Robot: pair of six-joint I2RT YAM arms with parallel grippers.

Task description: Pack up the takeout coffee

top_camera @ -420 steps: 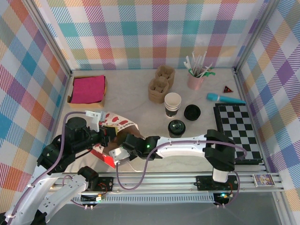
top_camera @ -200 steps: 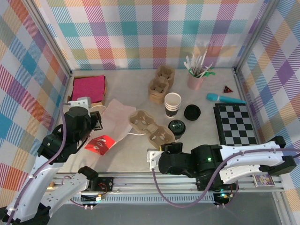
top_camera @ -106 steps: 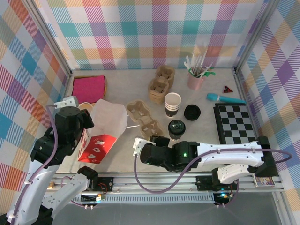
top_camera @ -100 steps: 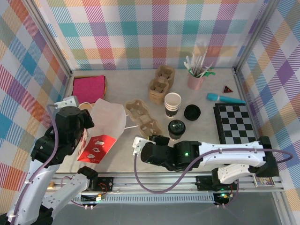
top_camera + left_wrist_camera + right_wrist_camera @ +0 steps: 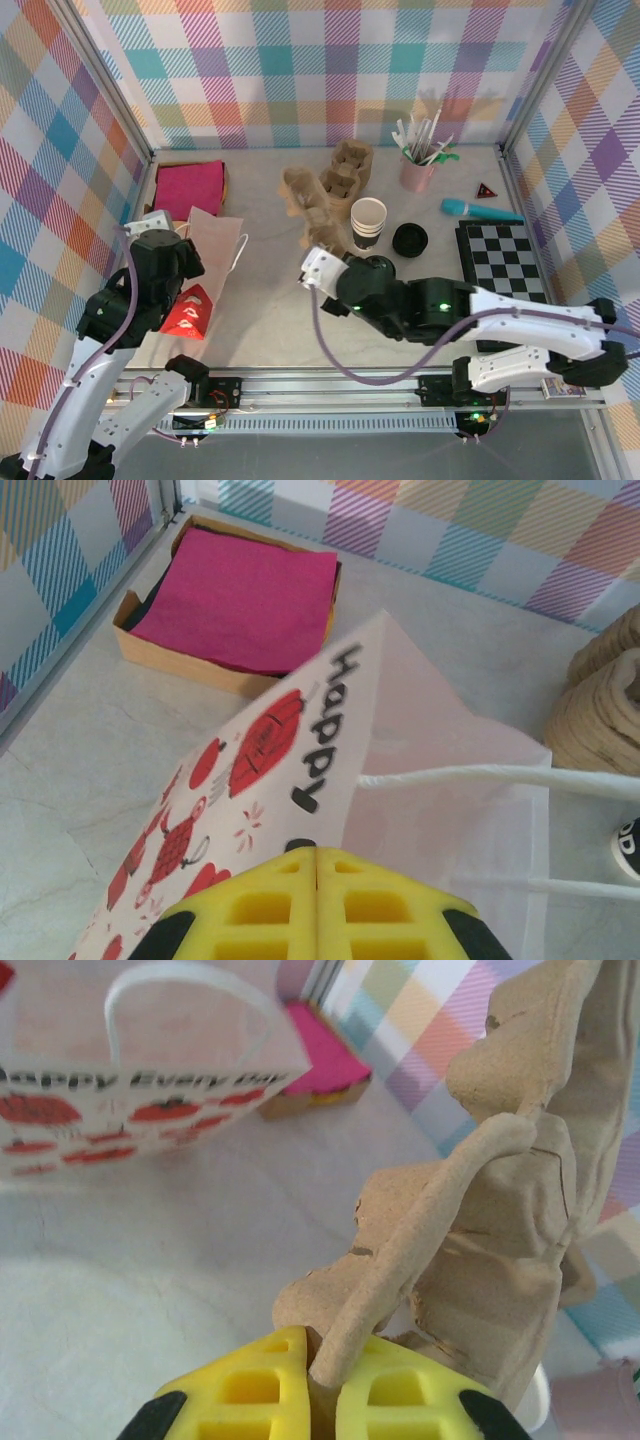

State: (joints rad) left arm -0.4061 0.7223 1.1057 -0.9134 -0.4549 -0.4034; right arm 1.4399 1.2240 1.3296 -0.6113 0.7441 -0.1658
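Observation:
The takeout coffee is hidden under my right arm in the top view. My left gripper (image 5: 190,234) (image 5: 316,850) is shut on the top edge of a white paper bag (image 5: 212,262) (image 5: 300,740) with red print, which stands open at the left. My right gripper (image 5: 322,256) (image 5: 322,1345) is shut on the rim of a brown pulp cup carrier (image 5: 304,205) (image 5: 500,1190). The carrier hangs tilted upright above the table's middle, to the right of the bag and apart from it.
A box of pink napkins (image 5: 188,190) sits back left. More pulp carriers (image 5: 346,172), a pink cup of straws (image 5: 418,168), open paper cups (image 5: 368,222), a loose black lid (image 5: 410,240), a teal tool (image 5: 480,210) and a checkerboard (image 5: 505,270) lie right.
My right gripper has lifted the carrier off the table and swung it up and toward the back. The bag now stands more upright and narrower under my left gripper.

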